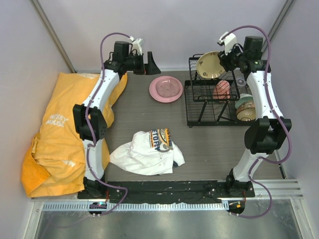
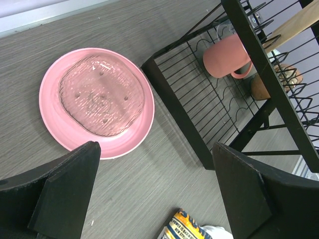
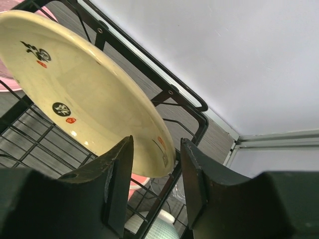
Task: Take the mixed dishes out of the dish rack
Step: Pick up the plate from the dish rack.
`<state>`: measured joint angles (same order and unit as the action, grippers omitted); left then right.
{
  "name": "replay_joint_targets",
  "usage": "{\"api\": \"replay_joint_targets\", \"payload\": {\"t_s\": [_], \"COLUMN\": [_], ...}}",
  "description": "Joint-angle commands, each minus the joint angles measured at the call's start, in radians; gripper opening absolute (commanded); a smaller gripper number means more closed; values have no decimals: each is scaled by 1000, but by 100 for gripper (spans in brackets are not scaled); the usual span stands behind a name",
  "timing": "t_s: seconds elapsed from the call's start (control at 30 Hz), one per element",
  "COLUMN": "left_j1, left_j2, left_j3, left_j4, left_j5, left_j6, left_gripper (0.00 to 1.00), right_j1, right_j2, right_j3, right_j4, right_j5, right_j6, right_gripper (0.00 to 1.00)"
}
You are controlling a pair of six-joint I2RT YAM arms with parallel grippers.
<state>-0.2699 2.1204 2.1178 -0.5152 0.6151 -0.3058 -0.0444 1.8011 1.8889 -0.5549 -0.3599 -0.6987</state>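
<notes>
Dish rack (image 1: 212,107) holds cream plate (image 3: 75,94), its rim between right gripper (image 3: 152,181) fingers

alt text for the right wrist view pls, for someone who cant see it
The right gripper straddles the lower rim of a cream patterned plate, one black finger on either side. The plate stands tilted in the black wire dish rack, with a pale wall behind.

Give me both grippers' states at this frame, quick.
Left gripper: open, empty, above the table near the pink plate.
Right gripper: fingers straddling the cream plate rim; grip cannot be told.
</notes>
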Motion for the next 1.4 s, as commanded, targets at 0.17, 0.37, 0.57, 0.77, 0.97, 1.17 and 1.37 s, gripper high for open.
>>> {"api": "replay_joint_targets", "payload": {"t_s": [0.17, 0.37, 0.57, 0.77, 0.97, 1.17, 1.37], "left_j1": [3, 5, 6, 6, 6, 5, 8], "left_j2": [-33, -31, -31, -28, -25, -28, -33], "left_j3": [8, 8, 7, 7, 7, 5, 7], "left_j4": [6, -2, -5, 0, 1, 3, 0], "left_j5": [32, 29, 29, 28, 28, 26, 23], "left_j6": [19, 24, 22, 14, 4, 2, 2], "left_gripper": [100, 100, 100, 100, 100, 100, 100], "right_j1": [-5, -6, -9, -12, -25, -26, -28], "right_j2": [-2, -3, -8, -26, -57, -88, -103], "right_j3": [39, 19, 15, 15, 13, 16, 38], "right_j4": [29, 30, 33, 33, 32, 29, 29], "right_j5": [-71, -74, -73, -73, -76, -90, -86], "right_j6": [-10, -27, -31, -44, -58, -62, -53], "right_gripper": [43, 35, 26, 20, 15, 12, 9]}}
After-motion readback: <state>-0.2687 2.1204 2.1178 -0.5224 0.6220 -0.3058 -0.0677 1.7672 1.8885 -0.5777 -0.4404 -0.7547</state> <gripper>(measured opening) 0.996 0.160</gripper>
